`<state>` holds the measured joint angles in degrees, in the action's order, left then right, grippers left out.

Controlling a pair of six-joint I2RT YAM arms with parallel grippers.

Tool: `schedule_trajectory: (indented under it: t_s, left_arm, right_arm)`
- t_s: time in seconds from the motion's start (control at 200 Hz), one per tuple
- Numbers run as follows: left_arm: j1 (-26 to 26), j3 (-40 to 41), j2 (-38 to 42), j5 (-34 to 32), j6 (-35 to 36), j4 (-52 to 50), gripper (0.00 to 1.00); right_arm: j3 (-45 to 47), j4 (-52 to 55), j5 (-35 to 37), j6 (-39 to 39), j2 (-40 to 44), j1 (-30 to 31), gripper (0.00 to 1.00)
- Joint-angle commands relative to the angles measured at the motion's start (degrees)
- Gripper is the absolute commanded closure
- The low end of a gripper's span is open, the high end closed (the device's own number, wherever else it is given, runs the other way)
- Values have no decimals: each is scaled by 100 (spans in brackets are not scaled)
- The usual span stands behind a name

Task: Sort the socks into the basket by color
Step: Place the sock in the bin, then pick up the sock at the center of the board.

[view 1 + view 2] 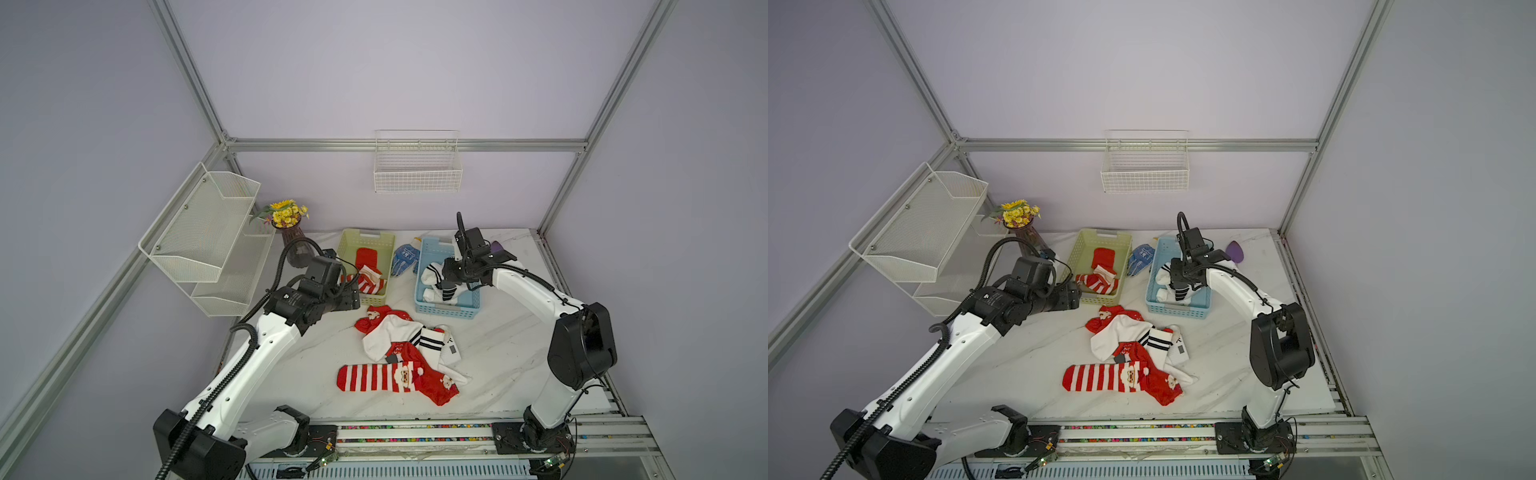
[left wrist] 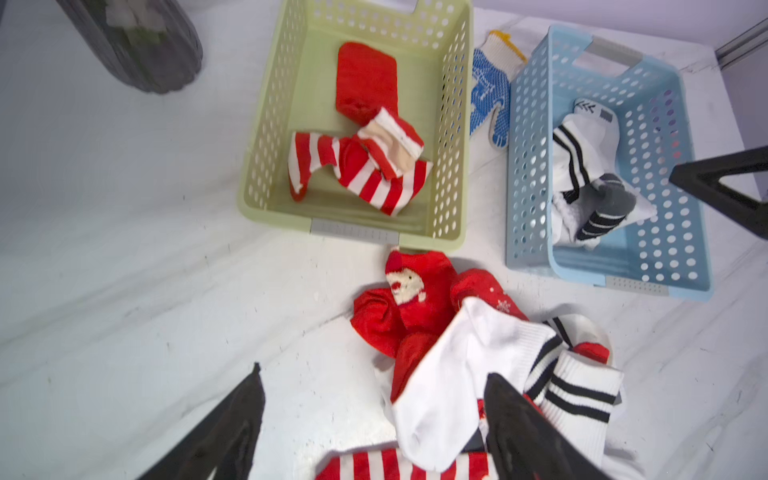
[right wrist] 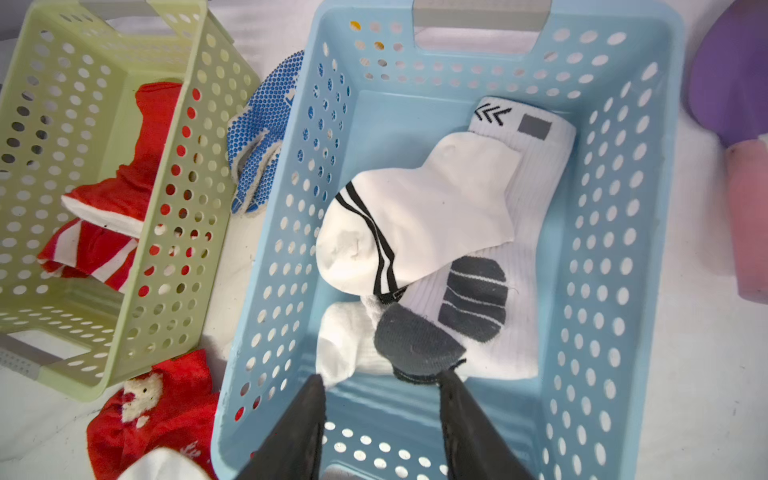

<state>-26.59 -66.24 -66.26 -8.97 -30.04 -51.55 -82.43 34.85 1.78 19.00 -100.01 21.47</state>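
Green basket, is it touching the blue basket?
Apart. In both top views a strip of table and a blue dotted glove lie between the green basket and the blue basket.

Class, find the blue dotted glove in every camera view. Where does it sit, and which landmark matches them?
Top view: blue dotted glove between green basket and blue basket.
Top view: glove in the same gap.
Left wrist: glove in that gap, cuff showing.
Right wrist: glove partly behind blue basket's wall.
Landmark: the two baskets.
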Motion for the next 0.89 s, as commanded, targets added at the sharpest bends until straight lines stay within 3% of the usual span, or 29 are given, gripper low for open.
schedule_trajectory:
  t_s: [0.0, 0.195, 0.45, 0.89]
  left_arm:
    - [-479, 450, 188, -423, -1058, -597, 18]
    - [-1225, 911, 355, -690, -2075, -1102, 18]
    - [-1832, 1616, 399, -677, -3131, -1165, 18]
    - [-2012, 2962, 535, -219, -3719, -277, 20]
  right_arm:
    - [107, -198, -94, 20, 204, -27, 52]
    - [288, -268, -156, 30, 322, -21, 52]
    - [447, -324, -181, 42, 399, -25, 52]
    - [502, -363, -264, 53, 403, -18, 52]
